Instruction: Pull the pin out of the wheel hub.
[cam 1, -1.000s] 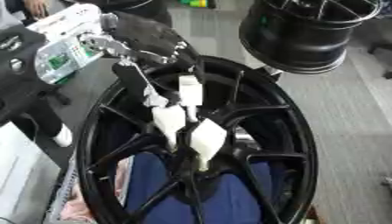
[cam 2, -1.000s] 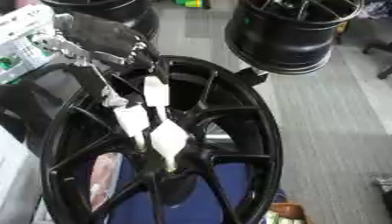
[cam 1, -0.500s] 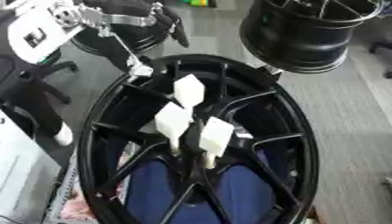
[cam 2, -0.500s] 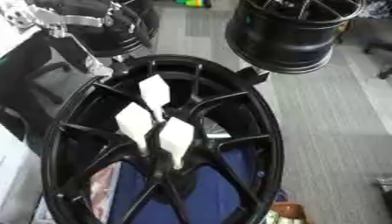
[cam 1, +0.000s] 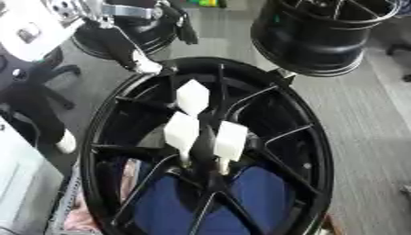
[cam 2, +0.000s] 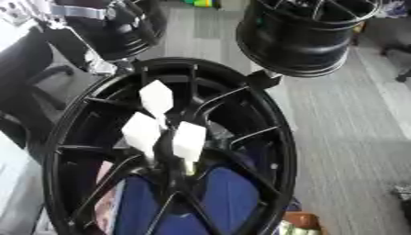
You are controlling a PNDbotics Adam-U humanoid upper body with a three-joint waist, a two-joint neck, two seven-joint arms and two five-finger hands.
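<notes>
So here's where things stand: the big black wheel (cam 1: 201, 151) sits tilted right in front of the camera, and three white tags (cam 1: 192, 96) poke up out of the hub area, each on a thin stem that runs down toward the centre where the spokes meet. Those look like the pins, and as far as I can tell all three are seated in the hub (cam 1: 205, 170). One tag is higher up toward the far rim, the other two sit side by side just above the centre.

The left robot hand (cam 1: 120, 13) is up in the top-left corner, above the wheel's far rim and well apart from the tags. It's a blurry mix of silver and black, so I honestly cannot tell whether its fingers are spread or curled, but I can't see a pin in it. One of its dark fingers, with a pale tip (cam 1: 144, 66), reaches down near the rim. The right robot hand doesn't show at all.

My read: nothing pulled yet, basically the whole job is left. It needs to reach a tag, pinch it, and draw it straight out.
</notes>
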